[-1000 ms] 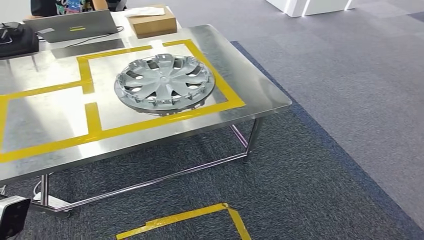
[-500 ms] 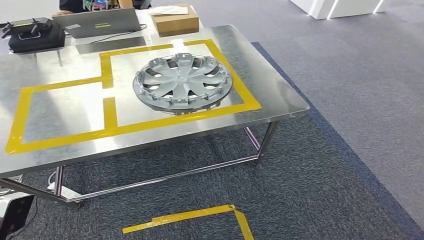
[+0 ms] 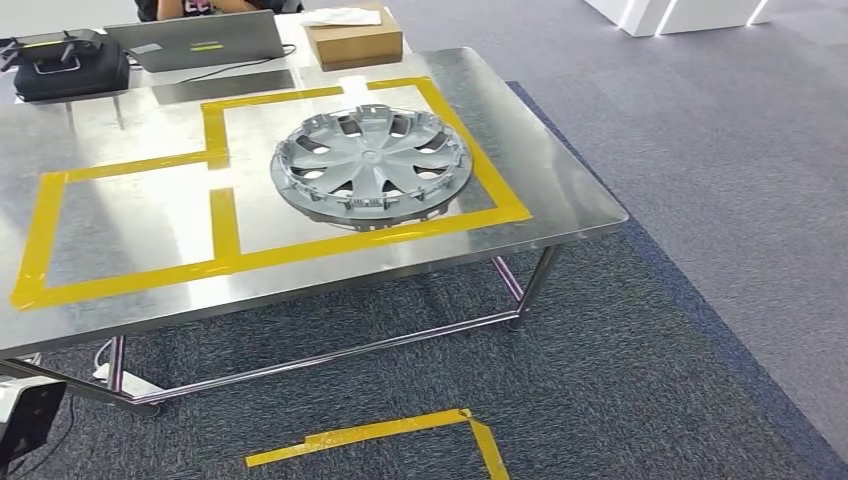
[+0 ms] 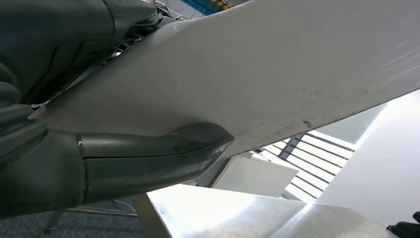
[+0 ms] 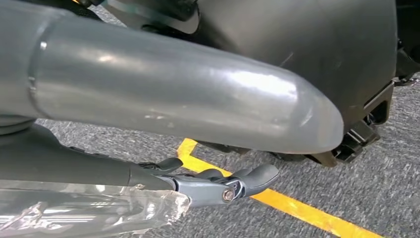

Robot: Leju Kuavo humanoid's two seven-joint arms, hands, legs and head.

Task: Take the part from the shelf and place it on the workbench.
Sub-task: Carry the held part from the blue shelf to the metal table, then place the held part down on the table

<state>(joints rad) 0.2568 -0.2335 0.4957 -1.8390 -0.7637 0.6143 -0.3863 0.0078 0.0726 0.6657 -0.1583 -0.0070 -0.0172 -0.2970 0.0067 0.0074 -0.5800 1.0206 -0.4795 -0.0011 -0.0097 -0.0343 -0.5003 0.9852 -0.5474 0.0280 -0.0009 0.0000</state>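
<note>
A silver hubcap [image 3: 370, 165] lies flat on the steel workbench [image 3: 560, 200], inside the right-hand box of yellow tape. No hand touches it. In the right wrist view my right hand [image 5: 208, 148] hangs above the carpet, thumb straight, dark fingers [image 5: 247, 181] loosely spread, nothing between them. In the left wrist view my left hand's thumb [image 4: 158, 156] lies along a broad white surface [image 4: 277, 74]. The other left fingers are hidden, so I cannot tell its grip.
A laptop [image 3: 200, 40], a black bag [image 3: 65, 65] and a cardboard box [image 3: 352, 40] stand on the table behind the bench. Yellow tape [image 3: 390, 432] marks the carpet in front. A white-and-black object [image 3: 25, 420] sits at the lower left.
The whole picture has shifted: the bench now sits further right in view, so the camera turned. The hubcap keeps its place on the bench.
</note>
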